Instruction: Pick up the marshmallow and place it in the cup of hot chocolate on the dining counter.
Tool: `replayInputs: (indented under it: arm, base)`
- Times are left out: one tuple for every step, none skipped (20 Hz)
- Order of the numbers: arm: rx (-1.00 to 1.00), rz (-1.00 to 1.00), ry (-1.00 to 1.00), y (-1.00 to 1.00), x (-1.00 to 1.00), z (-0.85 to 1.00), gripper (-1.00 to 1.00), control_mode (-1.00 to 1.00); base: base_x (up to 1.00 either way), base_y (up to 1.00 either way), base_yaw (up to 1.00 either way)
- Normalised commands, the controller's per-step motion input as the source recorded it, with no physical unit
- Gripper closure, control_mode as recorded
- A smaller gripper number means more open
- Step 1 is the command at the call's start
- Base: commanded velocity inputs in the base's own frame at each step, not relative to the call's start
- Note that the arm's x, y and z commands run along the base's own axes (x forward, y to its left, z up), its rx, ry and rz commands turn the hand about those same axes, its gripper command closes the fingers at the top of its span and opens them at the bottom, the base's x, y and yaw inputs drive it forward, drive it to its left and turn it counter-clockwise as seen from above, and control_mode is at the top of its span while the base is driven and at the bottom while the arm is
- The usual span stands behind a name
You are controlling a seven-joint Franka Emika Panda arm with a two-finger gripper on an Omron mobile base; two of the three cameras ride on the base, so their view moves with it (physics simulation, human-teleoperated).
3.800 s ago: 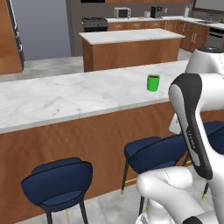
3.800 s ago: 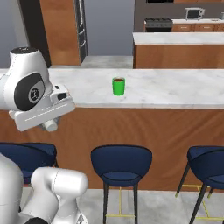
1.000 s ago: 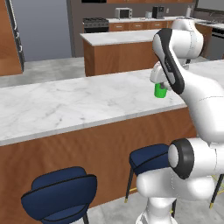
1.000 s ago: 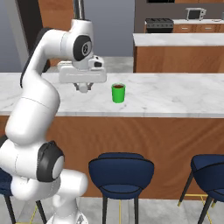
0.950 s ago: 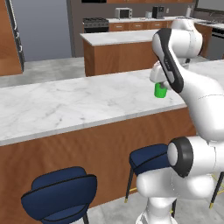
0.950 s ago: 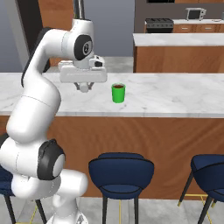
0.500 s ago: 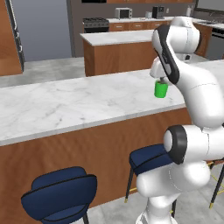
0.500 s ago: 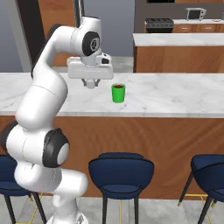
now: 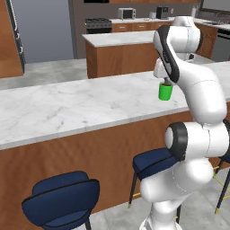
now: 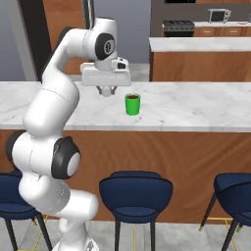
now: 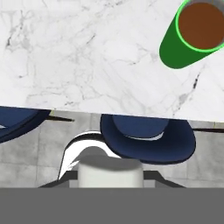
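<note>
Left base view: the dining counter, a white grey-veined marble top on brown wood panels, crosses the frame; navy stools stand along its near side. The cup of hot chocolate, bright green, stands on the marble toward the right end of the visible top, set back from the near edge. The white arm rises at the right and bends over the counter, its hand directly above the cup. A second marble-topped island lies beyond, with a microwave on the far worktop.

Right base view: the arm stands at the left and reaches over the counter. The gripper hangs above the marble, just left of the green cup, apart from it and slightly higher than its rim. Its fingers point down and stand close together. A stool sits under the near edge below the cup.

Hand view: the camera looks down on the marble top and its near edge. The cup lies at the upper right, dark brown liquid visible inside its green rim. At the bottom centre, the marshmallow, a white soft lump, sits clamped between the two dark fingertips. A navy stool seat shows below the counter edge.
</note>
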Motion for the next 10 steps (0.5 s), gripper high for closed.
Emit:
replayInputs:
  arm:
    - [-0.07, 0.00, 0.00, 0.00, 0.21, -0.06, 1.00, -1.00]
    - [-0.07, 0.00, 0.00, 0.00, 0.21, -0.08, 1.00, -1.00]
    - [-0.07, 0.00, 0.00, 0.00, 0.23, -0.09, 1.00, -1.00]
    - [-0.07, 0.00, 0.00, -0.02, 0.19, -0.09, 1.00, -1.00]
    - [-0.06, 0.00, 0.00, -0.06, 0.17, -0.06, 1.00, -1.00]
    - [-0.05, 0.00, 0.00, -0.09, 0.15, -0.04, 1.00, -1.00]
    - [-0.04, 0.00, 0.00, -0.09, 0.19, -0.06, 1.00, -1.00]
    - [-0.03, 0.00, 0.00, -0.08, 0.19, -0.04, 1.00, -1.00]
    - [-0.02, 0.00, 0.00, -0.07, 0.19, -0.04, 1.00, -1.00]
    - [-0.01, 0.00, 0.00, -0.08, 0.22, -0.03, 1.00, -1.00]
  base:
    - [0.00, 0.00, 0.00]
    - [0.00, 0.00, 0.00]
    - [0.00, 0.00, 0.00]
    - [0.00, 0.00, 0.00]
    - [0.00, 0.00, 0.00]
    - [0.00, 0.00, 0.00]
    - [0.00, 0.00, 0.00]
    - [0.00, 0.00, 0.00]
    - [0.00, 0.00, 0.00]
    - [0.00, 0.00, 0.00]
